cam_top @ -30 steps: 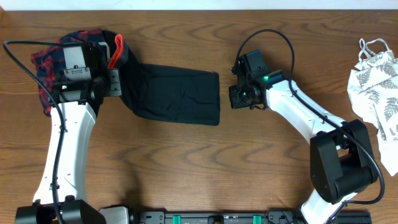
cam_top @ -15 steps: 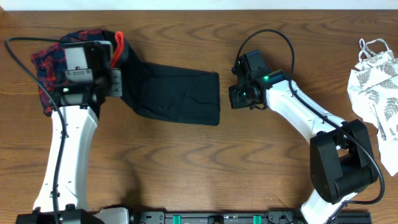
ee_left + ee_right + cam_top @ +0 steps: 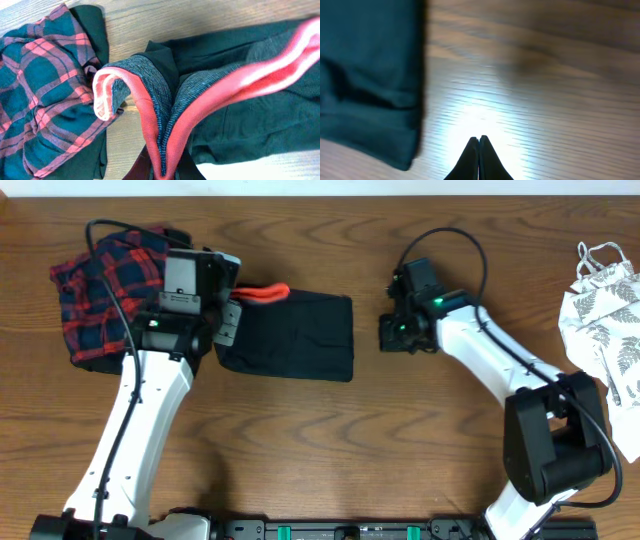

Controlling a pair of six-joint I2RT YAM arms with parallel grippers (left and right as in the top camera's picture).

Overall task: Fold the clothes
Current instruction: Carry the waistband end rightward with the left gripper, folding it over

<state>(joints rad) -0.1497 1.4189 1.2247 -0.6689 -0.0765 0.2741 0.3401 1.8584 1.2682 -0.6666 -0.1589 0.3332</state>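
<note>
Table (image 3: 300,440) of brown wood lies under all of it. Black leggings (image 3: 300,340) rest on it in a flat folded block. A red and navy plaid piece (image 3: 100,290) sits in a bunch just to the left of the leggings. I cannot tell if the two touch. A white top (image 3: 605,320) with grey leaves lies far to the right of the leggings, well apart from them.

The left gripper (image 3: 160,172) is at the left end of the leggings. It is clamped tight on the waistband (image 3: 165,120), which is grey with a coral-red edge. The band stands up off the black cloth in a pinched fold. From above, its red edge pokes out along the top left corner of the leggings.

The right gripper (image 3: 479,150) is just past the right edge of the leggings, over bare wood. Its two tips are pressed together and nothing is between them. It does not touch the leggings. I cannot tell if the tips touch the wood.
</note>
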